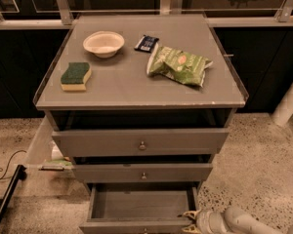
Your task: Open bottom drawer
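One of three fronts was seen standing well out of the cabinet (pixel 127 89): the bottom drawer (pixel 141 204), lowest in the stack, its plain grey interior laid bare. The gripper (pixel 189 222) was spotted low at that drawer's front right corner; how wide it was set could not be told.

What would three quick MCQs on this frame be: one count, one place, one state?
1. Things on the cabinet top? A two; B four; C six.
2. Where is the gripper? A over the cabinet top; B left of the cabinet; C at the right front corner of the bottom drawer.
3. The bottom drawer is: A pulled out; B shut; C removed.

1 B: bowl, sponge, chip bag, dark packet.
2 C: it sits low right, by the drawer front.
3 A: its inside shows.
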Controlling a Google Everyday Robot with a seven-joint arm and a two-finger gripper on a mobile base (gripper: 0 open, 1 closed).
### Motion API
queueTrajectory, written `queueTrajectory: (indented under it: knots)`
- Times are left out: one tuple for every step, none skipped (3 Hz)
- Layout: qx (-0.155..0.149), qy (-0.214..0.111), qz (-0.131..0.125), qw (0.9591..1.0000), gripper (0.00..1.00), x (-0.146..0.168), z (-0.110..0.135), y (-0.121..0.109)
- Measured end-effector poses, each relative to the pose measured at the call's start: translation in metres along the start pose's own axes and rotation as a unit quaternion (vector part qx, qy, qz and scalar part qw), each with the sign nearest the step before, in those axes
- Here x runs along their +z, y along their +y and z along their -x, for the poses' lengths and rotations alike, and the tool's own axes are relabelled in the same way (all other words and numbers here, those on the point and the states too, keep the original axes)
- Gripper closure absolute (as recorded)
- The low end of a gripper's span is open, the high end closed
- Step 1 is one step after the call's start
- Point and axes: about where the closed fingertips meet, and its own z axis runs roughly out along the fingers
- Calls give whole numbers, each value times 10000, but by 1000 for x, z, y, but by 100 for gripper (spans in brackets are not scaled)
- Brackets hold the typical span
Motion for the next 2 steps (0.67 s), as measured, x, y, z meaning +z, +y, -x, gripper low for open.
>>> queueTrajectory:
  knots:
    - [24, 32, -14, 10000, 100, -4, -2, 12]
    - [26, 34, -15, 10000, 100, -6, -1, 12]
